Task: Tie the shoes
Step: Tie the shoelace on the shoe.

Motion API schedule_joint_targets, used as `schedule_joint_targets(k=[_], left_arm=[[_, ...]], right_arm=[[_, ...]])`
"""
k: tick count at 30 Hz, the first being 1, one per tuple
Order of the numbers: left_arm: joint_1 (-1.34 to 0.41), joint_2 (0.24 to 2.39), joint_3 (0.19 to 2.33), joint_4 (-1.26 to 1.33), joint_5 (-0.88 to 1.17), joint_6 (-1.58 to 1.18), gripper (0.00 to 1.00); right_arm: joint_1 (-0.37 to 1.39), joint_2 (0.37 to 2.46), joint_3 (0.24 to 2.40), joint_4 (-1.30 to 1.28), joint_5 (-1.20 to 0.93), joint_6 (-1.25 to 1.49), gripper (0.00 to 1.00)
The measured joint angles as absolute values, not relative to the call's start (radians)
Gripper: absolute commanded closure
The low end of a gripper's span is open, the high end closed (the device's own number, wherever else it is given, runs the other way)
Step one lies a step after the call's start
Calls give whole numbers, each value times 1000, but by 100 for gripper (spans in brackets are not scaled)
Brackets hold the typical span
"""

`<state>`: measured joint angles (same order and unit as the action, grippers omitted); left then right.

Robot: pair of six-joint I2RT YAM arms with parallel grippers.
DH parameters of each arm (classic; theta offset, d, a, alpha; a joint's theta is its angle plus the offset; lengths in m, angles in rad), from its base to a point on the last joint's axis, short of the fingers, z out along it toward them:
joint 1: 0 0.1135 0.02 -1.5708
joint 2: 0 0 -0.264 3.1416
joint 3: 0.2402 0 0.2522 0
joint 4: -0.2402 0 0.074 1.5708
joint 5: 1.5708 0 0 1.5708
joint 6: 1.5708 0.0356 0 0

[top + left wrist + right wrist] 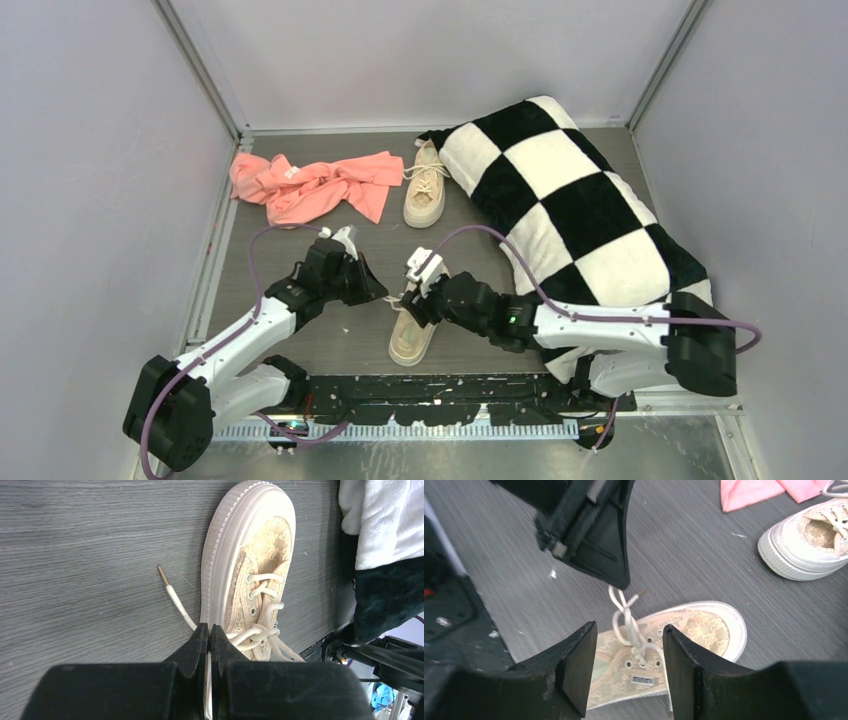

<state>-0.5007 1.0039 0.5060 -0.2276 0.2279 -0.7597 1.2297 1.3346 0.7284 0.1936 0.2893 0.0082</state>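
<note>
Near shoe (412,338) between both arms, far shoe (425,185) beside pink cloth (310,188). Left gripper (210,632) pinching lace (176,602); right gripper (629,632) spread over twist (626,617). Hold lace taut, close low at twist.

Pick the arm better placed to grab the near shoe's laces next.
Right: the right gripper hangs open, fingers either side of the near shoe's twisted laces; the left gripper is shut on a lace end.
</note>
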Motion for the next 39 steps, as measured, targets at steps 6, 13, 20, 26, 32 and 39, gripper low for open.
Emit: schedule_joint_targets(k=[6, 13, 20, 26, 32, 39], left_arm=[[-501, 1004, 506, -228, 228, -759, 100], [-501, 1004, 506, -228, 228, -759, 100], [-501, 1004, 506, -228, 228, -759, 100], [-501, 1004, 506, -228, 228, -759, 99], [-501, 1004, 506, -228, 228, -759, 100], [-501, 1004, 506, -228, 228, -759, 100]], right_arm=[[1225, 1227, 725, 165, 292, 196, 40], [1210, 1356, 810, 41, 289, 337, 39], [1210, 1445, 848, 7, 287, 340, 56], [1210, 1491, 878, 6, 294, 338, 58], [1210, 1528, 893, 6, 314, 332, 75], [1210, 1528, 892, 7, 351, 331, 99]])
